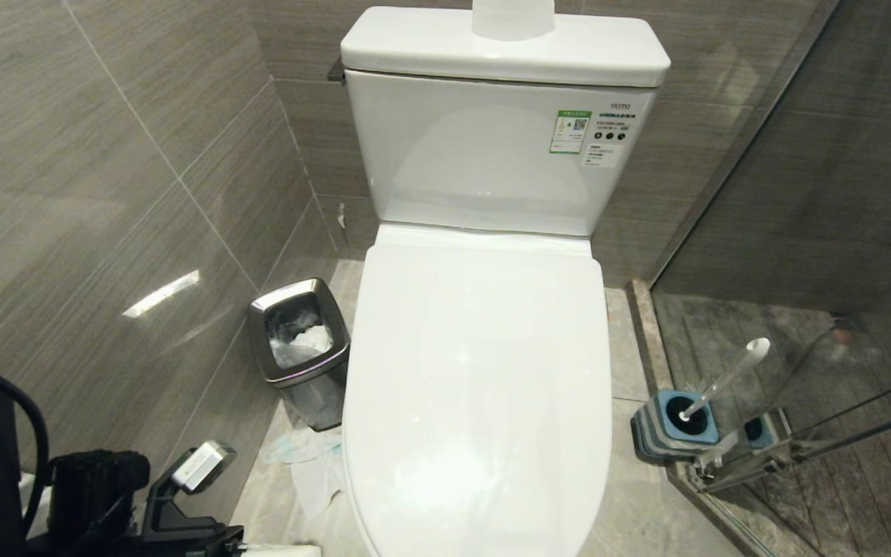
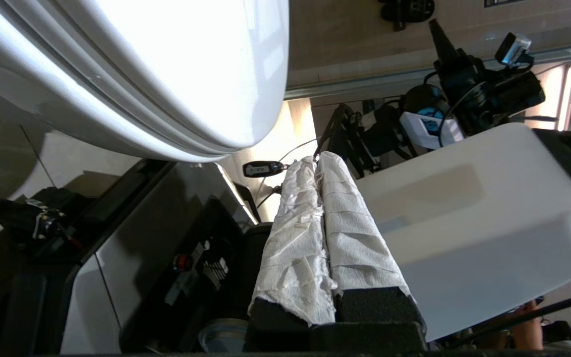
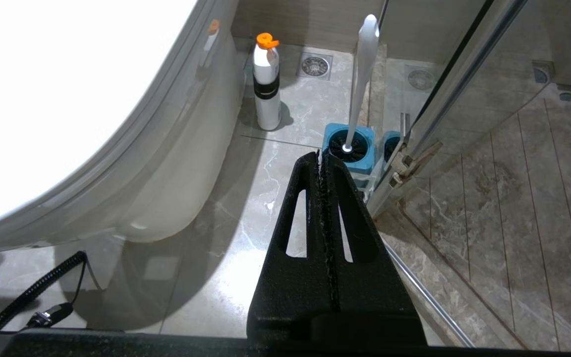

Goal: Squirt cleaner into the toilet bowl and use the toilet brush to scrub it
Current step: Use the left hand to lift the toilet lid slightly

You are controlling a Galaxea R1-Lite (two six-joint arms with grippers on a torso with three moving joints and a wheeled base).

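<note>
The white toilet bowl [image 1: 484, 371] stands in the middle with its lid down, so the basin is hidden. The toilet brush [image 1: 726, 377] leans in its blue-topped holder [image 1: 676, 424] on the floor at the right, by the glass. A white cleaner bottle with an orange cap [image 3: 267, 82] stands on the floor beside the toilet's base. My left gripper [image 2: 315, 159], its fingers wrapped in white paper, is shut and empty low by the lid's front edge [image 2: 226, 134]. My right gripper [image 3: 321, 156] is shut and empty, pointing down towards the brush holder [image 3: 349, 148].
A steel waste bin [image 1: 300, 348] with tissue in it stands left of the toilet, and crumpled tissue [image 1: 306, 456] lies on the floor before it. A glass shower door [image 1: 801, 325] closes off the right. A paper roll [image 1: 513, 19] sits on the tank. Tiled wall is at the left.
</note>
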